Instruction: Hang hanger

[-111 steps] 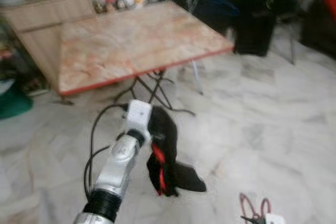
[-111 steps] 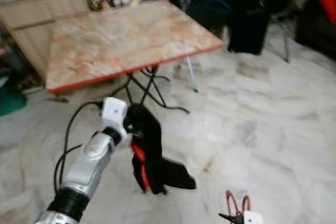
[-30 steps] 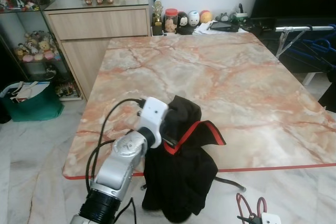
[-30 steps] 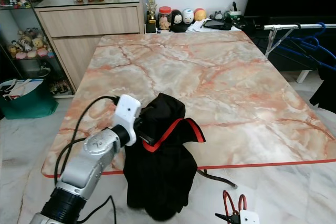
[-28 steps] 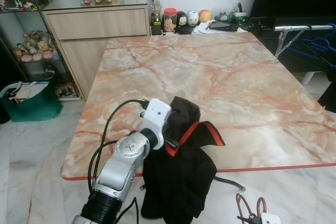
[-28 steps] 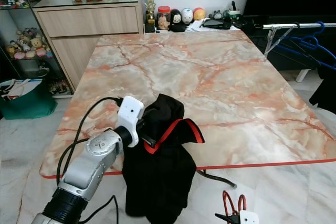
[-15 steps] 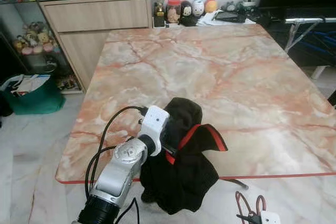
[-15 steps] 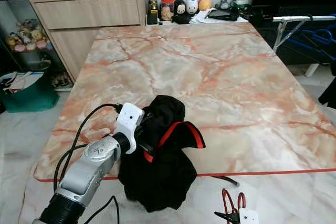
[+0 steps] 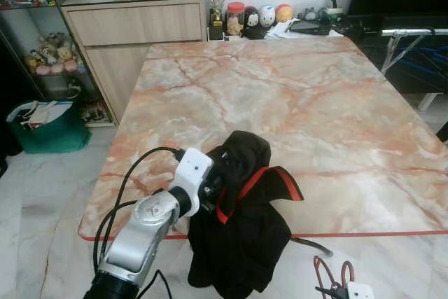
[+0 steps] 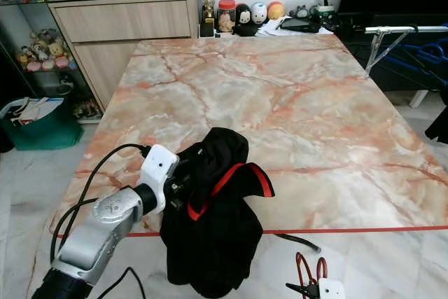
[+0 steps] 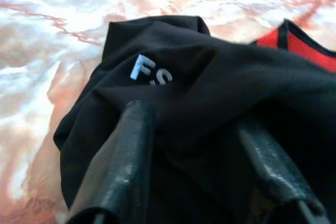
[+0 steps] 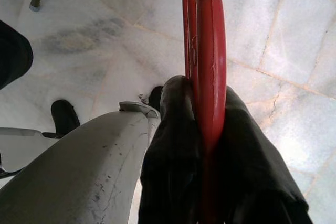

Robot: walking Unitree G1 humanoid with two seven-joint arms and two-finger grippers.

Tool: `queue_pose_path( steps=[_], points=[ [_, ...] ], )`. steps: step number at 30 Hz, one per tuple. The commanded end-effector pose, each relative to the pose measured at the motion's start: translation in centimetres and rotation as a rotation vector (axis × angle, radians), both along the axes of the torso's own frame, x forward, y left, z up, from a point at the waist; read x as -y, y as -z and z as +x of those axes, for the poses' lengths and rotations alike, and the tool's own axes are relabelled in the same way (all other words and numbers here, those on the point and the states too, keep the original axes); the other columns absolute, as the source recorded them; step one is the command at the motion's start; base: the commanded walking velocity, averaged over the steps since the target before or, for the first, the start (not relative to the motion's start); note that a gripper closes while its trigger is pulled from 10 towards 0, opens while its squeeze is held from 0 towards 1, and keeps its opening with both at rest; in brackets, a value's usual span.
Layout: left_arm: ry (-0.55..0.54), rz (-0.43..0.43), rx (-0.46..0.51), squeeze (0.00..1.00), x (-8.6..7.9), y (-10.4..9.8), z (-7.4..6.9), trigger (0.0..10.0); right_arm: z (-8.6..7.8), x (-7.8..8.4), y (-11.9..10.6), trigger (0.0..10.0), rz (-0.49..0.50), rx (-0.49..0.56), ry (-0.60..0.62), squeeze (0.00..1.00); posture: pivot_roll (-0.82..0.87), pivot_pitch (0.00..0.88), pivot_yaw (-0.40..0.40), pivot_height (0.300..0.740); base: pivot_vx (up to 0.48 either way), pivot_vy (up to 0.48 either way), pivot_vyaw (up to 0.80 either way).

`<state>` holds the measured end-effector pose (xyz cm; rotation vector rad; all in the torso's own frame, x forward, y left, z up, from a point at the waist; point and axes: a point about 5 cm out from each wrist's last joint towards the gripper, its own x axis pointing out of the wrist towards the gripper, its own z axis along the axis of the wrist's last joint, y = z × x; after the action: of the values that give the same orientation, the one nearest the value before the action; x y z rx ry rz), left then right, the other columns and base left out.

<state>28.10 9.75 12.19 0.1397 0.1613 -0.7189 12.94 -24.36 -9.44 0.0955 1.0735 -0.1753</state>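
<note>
Nearest the robot, below the table's front edge, the right gripper (image 12: 205, 145) is pinching a red hanger (image 12: 207, 51), its fingers closed tight on either side of the plastic, over the tiled floor (image 12: 94, 40). At the table's (image 9: 294, 96) near edge, the left gripper (image 11: 199, 145) is gripping a black garment (image 9: 241, 243) with red trim; its fingers (image 11: 118, 166) are pressing into bunched cloth, which is draping over the edge. Beyond the table, a cabinet (image 9: 136, 22) is standing by the wall.

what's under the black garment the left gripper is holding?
Upper part of the black garment drapes over the marble table edge; the rest hangs toward the floor. Left gripper fingers clamp its fabric. Anything inside the folds is hidden.
</note>
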Motion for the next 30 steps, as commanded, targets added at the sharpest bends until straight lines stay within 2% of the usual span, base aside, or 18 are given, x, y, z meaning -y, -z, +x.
queue_pose_path(
  steps=[1, 7, 15, 17, 25, 26, 27, 29, 30],
  points=[
    [0.047, 0.003, -0.003, 1.0, -0.4, -0.3, -0.5, 10.0, 0.0, 0.2, 0.0, 10.0, 0.001, -0.001, 0.005, 0.0, 0.01, 0.0, 0.006, 0.74, 0.0, 0.0, 0.0],
    [0.158, 0.06, -0.026, 1.0, -1.6, 0.0, -1.9, 10.0, 0.0, 0.2, 0.0, 10.0, 0.001, 0.0, 0.002, 0.0, 0.02, 0.0, 0.003, 0.74, 0.0, 0.0, 0.0],
    [0.2, 0.032, -0.054, 1.0, -2.9, -0.4, -2.8, 10.0, 0.0, 0.2, -0.1, 10.0, 0.0, 0.0, 0.0, 0.0, 0.02, 0.0, 0.0, 0.74, 0.0, 0.0, 0.0],
    [0.196, 0.019, -0.056, 1.0, -3.2, -0.5, -2.9, 10.0, 0.0, 0.2, -0.1, 10.0, -0.001, 0.0, 0.001, 0.0, 0.02, 0.0, -0.002, 0.74, 0.0, 0.0, 0.0],
    [0.062, -0.07, -0.063, 1.0, -6.6, -0.9, -4.2, 10.0, 0.0, 0.4, -0.1, 10.0, -0.003, -0.001, -0.005, 0.0, 0.02, 0.0, -0.006, 0.74, 0.0, 0.0, 0.0],
    [0.029, -0.093, -0.052, 0.36, -7.0, -1.1, -4.2, 10.0, 0.0, 0.4, -0.1, 10.0, -0.003, -0.002, -0.006, 0.0, 0.03, 0.0, -0.009, 0.74, 0.0, 0.0, 0.0],
    [-0.008, -0.122, -0.037, 0.0, -7.4, -1.4, -4.1, 10.0, 0.0, 0.4, -0.1, 10.0, -0.004, -0.002, -0.008, 0.0, 0.03, 0.0, -0.01, 0.74, 0.0, 0.0, 0.0],
    [-0.088, -0.177, 0.001, 0.0, -8.1, -1.9, -3.6, 10.0, 0.0, 0.5, -0.1, 10.0, -0.005, -0.003, -0.01, 0.0, 0.04, 0.0, -0.015, 0.74, 0.0, 0.0, 0.0],
    [-0.088, -0.177, 0.001, 0.0, -8.1, -1.9, -3.6, 10.0, 0.0, 0.5, -0.1, 10.0, -0.005, -0.003, -0.01, 0.0, 0.04, 0.0, -0.015, 0.74, 0.0, 0.0, 0.0]
  ],
)
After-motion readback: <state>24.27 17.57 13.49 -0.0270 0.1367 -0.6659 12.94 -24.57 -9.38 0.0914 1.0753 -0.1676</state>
